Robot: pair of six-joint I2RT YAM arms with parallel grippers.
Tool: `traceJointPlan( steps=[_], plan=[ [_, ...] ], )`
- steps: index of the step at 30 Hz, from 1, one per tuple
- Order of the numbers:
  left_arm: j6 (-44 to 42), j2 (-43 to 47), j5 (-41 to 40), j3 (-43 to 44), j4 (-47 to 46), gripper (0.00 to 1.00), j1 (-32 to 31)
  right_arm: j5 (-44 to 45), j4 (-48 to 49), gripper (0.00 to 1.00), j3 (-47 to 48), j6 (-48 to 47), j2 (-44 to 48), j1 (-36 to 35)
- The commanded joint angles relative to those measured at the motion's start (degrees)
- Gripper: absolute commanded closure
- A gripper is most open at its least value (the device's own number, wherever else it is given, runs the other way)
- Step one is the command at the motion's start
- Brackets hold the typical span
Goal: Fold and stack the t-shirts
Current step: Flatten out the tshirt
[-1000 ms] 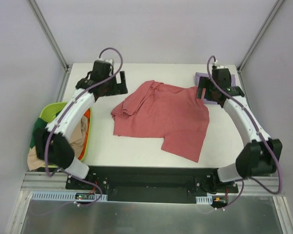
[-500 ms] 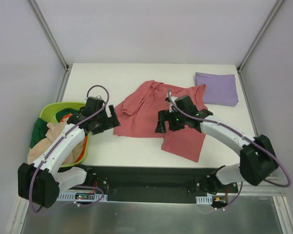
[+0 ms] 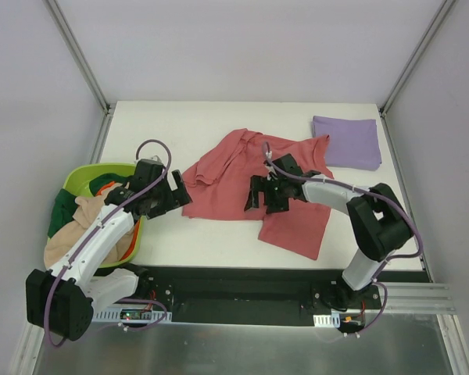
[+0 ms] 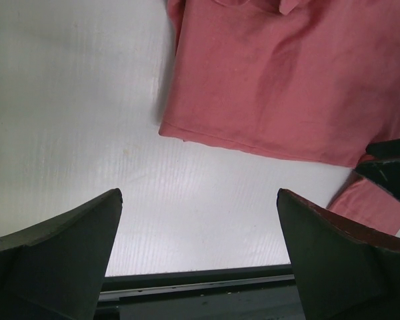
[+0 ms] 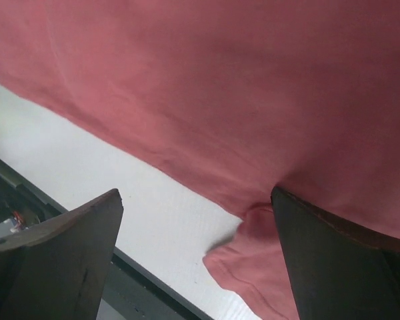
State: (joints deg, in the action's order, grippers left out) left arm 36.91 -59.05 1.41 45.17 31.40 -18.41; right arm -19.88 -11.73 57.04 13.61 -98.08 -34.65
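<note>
Hovering at the red t-shirt (image 3: 223, 176), left fingers (image 4: 60, 247) and right fingers (image 5: 53, 260) gape wide, empty.

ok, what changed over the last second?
The left pincer drew back from the far left and now hangs open beside the near-left corner of the crumpled red t-shirt. The right pincer came off the folded purple cloth and hangs open over the shirt's near hem. Nothing was taken hold of. Shirt, cloth and the green plastic basket of clothes lie as before.
</note>
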Motion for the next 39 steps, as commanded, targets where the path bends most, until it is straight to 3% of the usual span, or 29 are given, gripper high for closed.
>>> traceJointPlan(
  steps=[1,7,11,19,24,26,35,36,38,39],
  plan=[
    [1.1,-0.5,0.3,0.0,-0.2,0.01,-0.4,5.5,-1.2,0.04,-5.1,2.6,2.9,4.8],
    [1.4,-3.3,1.0,-0.3,-0.3,0.01,-0.5,8.9,-1.5,0.04,-11.1,6.2,7.1,11.9],
    [2.0,-6.2,1.8,-0.9,-1.3,0.01,-1.1,7.4,-1.8,0.04,-10.8,5.8,7.0,12.4],
    [3.3,-14.9,-1.1,-1.6,-9.2,0.25,-2.2,6.2,-2.0,0.04,-10.4,5.6,6.7,12.3],
    [-0.8,-24.1,-2.8,2.9,-13.3,0.3,-2.1,6.1,-2.2,0.04,-10.5,5.6,6.9,12.5],
    [-2.2,-27.8,-4.0,4.9,-13.6,0.4,-1.9,6.0,-2.2,0.04,-10.6,5.5,6.9,12.7],
    [-3.9,-37.8,-3.5,11.8,-14.3,0.65,-0.7,7.0,-3.8,0.04,-10.8,4.6,7.6,14.1],
    [-4.4,-38.2,-2.9,12.2,-14.4,0.72,-0.7,7.0,-4.1,0.04,-10.7,4.5,7.7,14.2],
    [-5.3,-38.4,-1.9,12.9,-14.4,1.0,-0.7,7.0,-4.6,0.04,-10.5,4.3,7.6,14.6],
    [-5.6,-37.9,-2.5,13.0,-14.4,1.0,-0.7,7.2,-4.8,0.04,-10.5,4.2,7.6,14.8]
  ],
)
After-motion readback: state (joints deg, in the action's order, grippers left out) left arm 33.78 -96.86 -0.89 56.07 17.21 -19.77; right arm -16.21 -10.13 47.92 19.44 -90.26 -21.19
